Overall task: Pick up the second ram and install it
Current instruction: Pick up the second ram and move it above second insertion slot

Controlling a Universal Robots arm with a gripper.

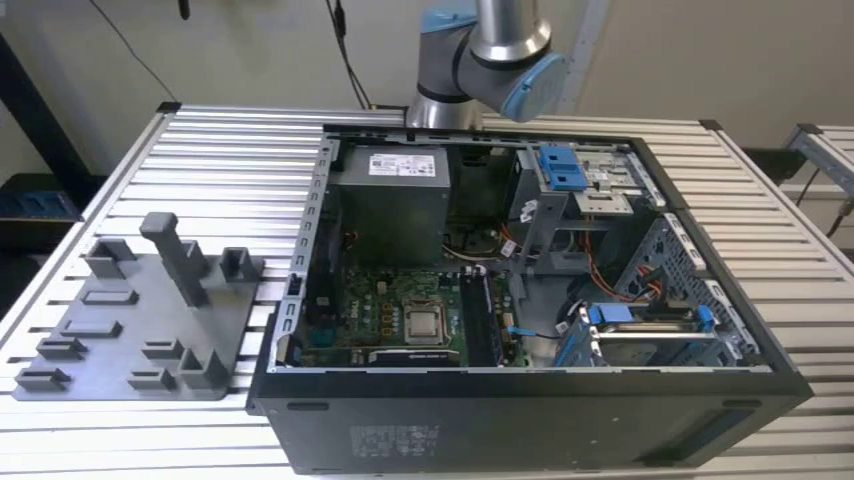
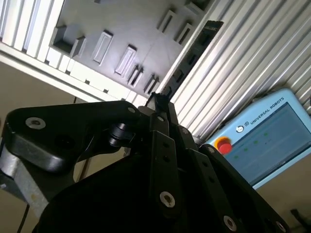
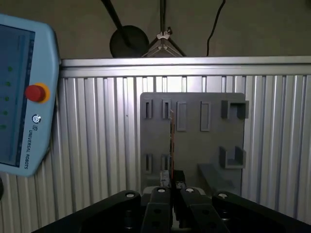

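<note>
Gripper [image 3: 173,188]: clenched on one end of the second ram [image 3: 171,141]
Ram axis: runs straight out ahead of the gripper, edge-on in the first wrist view
Beyond ram: grey fixture plate [image 3: 214,145], at 9 o'clock of the computer case [image 1: 534,430] in the exterior view

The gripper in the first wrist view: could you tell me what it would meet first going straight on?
Probably the grey fixture plate, though the second ram held in the jaws of the gripper would reach it first; depth is unclear.
</note>
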